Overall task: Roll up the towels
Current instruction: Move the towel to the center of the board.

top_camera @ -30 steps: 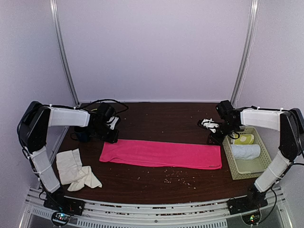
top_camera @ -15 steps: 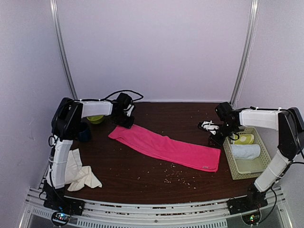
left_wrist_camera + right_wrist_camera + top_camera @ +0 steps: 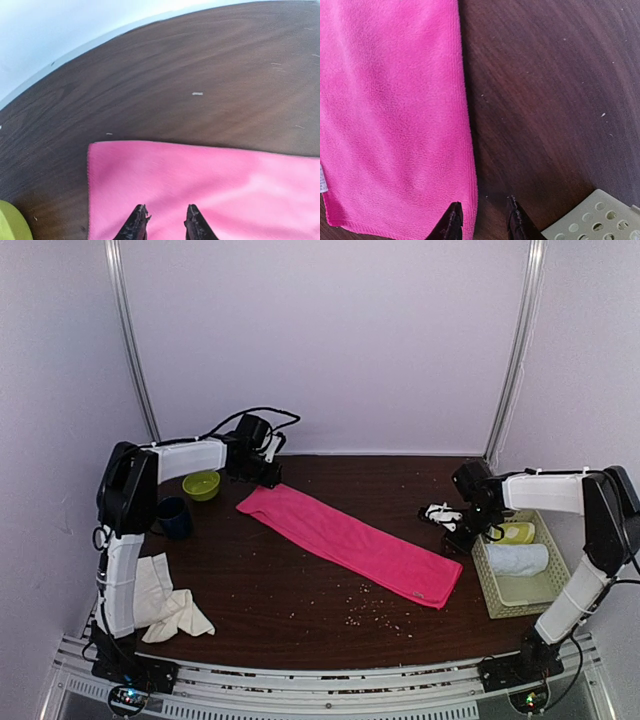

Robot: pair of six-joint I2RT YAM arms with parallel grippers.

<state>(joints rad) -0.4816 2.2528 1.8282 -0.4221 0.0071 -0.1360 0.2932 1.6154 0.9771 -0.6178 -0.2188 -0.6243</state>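
Note:
The bright pink towel [image 3: 350, 545] lies flat and unrolled, slanting from the back left to the front right of the dark table. My left gripper [image 3: 265, 475] hovers over its far left end; in the left wrist view its jaws [image 3: 165, 220] stand apart above the pink towel [image 3: 225, 185], gripping nothing. My right gripper [image 3: 445, 518] is open just beyond the towel's right end, its fingers [image 3: 482, 217] straddling the edge of the pink towel [image 3: 395, 125] and bare wood. The cream towel [image 3: 160, 600] lies crumpled at the front left, away from both grippers.
A green bowl [image 3: 201, 484] and a dark blue cup [image 3: 175, 517] stand at the back left, close to the left arm. A perforated basket [image 3: 490, 585] at the right edge holds a white roll [image 3: 517, 558] and a yellow-green roll [image 3: 515, 533]. Crumbs dot the table front.
The left arm swung toward the back, dragging the pink towel's left end with it so the towel now lies diagonally. Its jaws have opened off the towel. The right arm barely moved.

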